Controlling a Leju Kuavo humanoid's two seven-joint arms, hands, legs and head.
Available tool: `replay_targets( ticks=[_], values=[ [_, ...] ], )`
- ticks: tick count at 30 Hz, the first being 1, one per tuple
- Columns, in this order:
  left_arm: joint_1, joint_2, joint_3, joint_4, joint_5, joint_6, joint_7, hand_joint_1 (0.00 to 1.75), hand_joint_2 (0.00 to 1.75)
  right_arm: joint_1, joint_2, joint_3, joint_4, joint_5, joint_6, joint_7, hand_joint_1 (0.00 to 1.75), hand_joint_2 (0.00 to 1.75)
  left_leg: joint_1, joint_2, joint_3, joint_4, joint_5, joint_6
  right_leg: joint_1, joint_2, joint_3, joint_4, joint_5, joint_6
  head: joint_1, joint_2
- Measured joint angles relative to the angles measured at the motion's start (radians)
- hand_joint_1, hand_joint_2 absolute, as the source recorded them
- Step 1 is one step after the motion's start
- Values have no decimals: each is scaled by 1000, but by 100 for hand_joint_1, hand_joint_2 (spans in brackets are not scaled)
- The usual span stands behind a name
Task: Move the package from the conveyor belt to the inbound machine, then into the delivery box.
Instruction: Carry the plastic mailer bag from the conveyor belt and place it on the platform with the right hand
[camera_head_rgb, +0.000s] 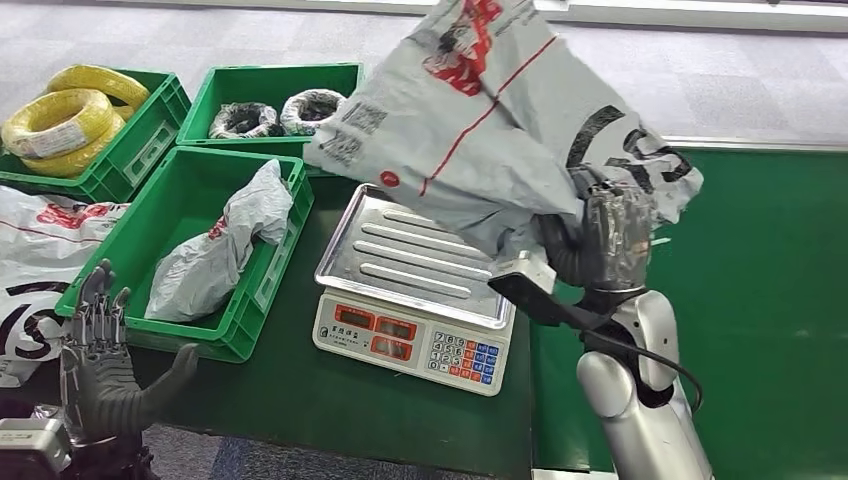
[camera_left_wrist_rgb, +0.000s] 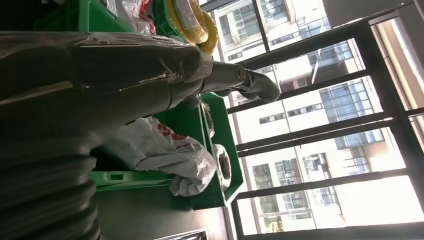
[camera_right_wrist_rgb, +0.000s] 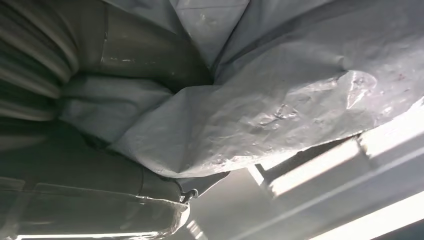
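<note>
A large grey plastic package (camera_head_rgb: 480, 120) with red and black print hangs in the air above the weighing scale (camera_head_rgb: 415, 290). My right hand (camera_head_rgb: 605, 240) grips its lower right corner. In the right wrist view the grey package film (camera_right_wrist_rgb: 280, 105) is bunched against the hand (camera_right_wrist_rgb: 90, 150). The scale's steel tray (camera_head_rgb: 390, 245) is bare. My left hand (camera_head_rgb: 100, 360) stands open at the lower left, fingers pointing up, holding nothing, just in front of the near green box (camera_head_rgb: 265, 275). A smaller grey package (camera_head_rgb: 215, 250) lies in that box, also seen as the grey package (camera_left_wrist_rgb: 160, 150) in the left wrist view.
The green conveyor belt (camera_head_rgb: 770, 300) runs along the right. Behind the near box stand a green crate with yellow cable coils (camera_head_rgb: 75, 120) and another with dark coils (camera_head_rgb: 275, 115). A white printed bag (camera_head_rgb: 35, 250) lies at the far left.
</note>
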Motion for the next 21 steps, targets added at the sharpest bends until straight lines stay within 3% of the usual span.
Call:
replay_targets(
  ticks=[4,7,12,16,21],
  values=[
    [-10,-1,18,0,-3,2,-9,0,175,-24,36,95,38,18,149,34,175,175,0,0,0,0,0,0,0,0,0,0,0,0,0,0],
    [-2,-1,39,-3,-1,14,-15,0,175,-40,53,127,100,52,246,118,166,175,0,-1,0,0,0,0,0,-1,0,0,0,0,0,0],
    [20,-1,66,-7,10,31,-19,0,175,-53,58,149,190,120,335,258,121,175,0,-1,-1,0,0,0,0,-1,-1,0,0,0,0,0],
    [32,-3,75,-14,17,38,-16,0,175,-55,46,153,237,144,352,311,5,175,0,-1,-1,0,0,0,0,-1,-1,0,0,0,0,0],
    [40,-8,77,-15,4,54,-6,0,175,-57,31,156,267,135,337,281,0,175,0,-1,-1,0,0,0,0,-1,-1,0,0,0,0,0]
  ],
)
